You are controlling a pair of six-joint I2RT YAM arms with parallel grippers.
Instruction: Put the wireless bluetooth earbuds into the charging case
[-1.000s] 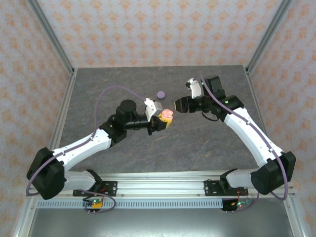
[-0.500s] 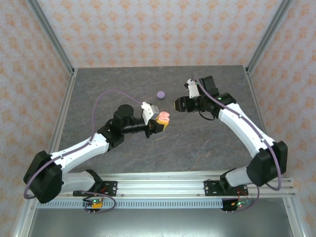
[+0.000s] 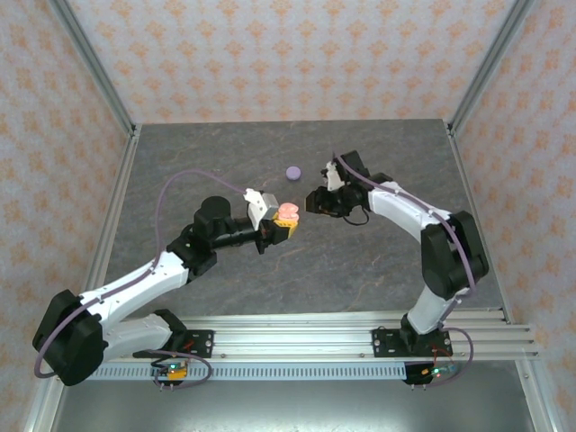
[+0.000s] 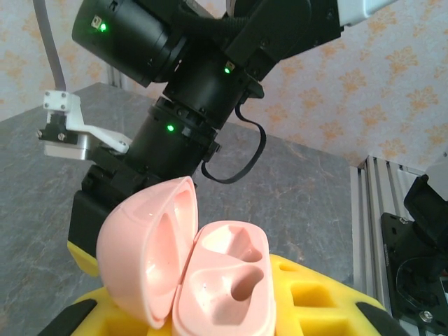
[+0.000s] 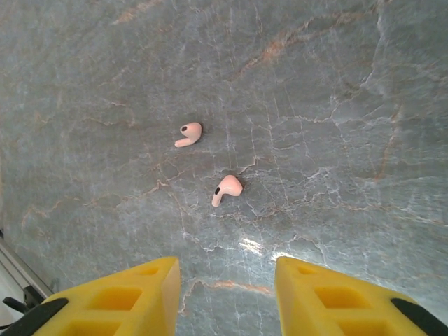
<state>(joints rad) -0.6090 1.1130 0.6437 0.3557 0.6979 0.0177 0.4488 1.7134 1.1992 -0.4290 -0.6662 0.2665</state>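
Bright, even, diffuse light from above in all views. Shadows faint and soft. Small glare patch on table, right wrist view. Left wrist view: case sharp, wall behind slightly soft.

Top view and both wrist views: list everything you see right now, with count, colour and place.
earbuds: 2, pale pink, lying apart on the table under the right gripper
pink case: 1, pale pink, lid open, sockets empty, held above the table's middle
purple round item: 1, lilac, on the table, far of centre
table: 1, grey marbled
walls: orange-patterned, around the table
left gripper: 1, yellow fingers, shut on the pink case
right gripper: 1, yellow fingers, jaws apart, nothing between them
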